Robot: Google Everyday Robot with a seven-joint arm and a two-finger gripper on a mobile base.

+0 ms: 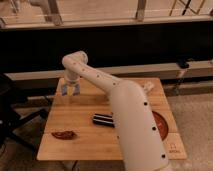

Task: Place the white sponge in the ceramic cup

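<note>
My gripper (70, 91) hangs just above the table's far left corner, at the end of the white arm that stretches in from the lower right. Its bluish fingers (64, 90) point down and are shut on a small pale block, the white sponge (70, 86), which only partly shows between them. The ceramic cup is not in view; the arm or the gripper may be hiding it.
On the wooden table (75, 117) lie a black striped bar (102, 119) in the middle, a dark red flat item (64, 134) at the front left, an orange-red plate (162, 125) at the right partly behind the arm, and a small white object (148, 86) at the far right.
</note>
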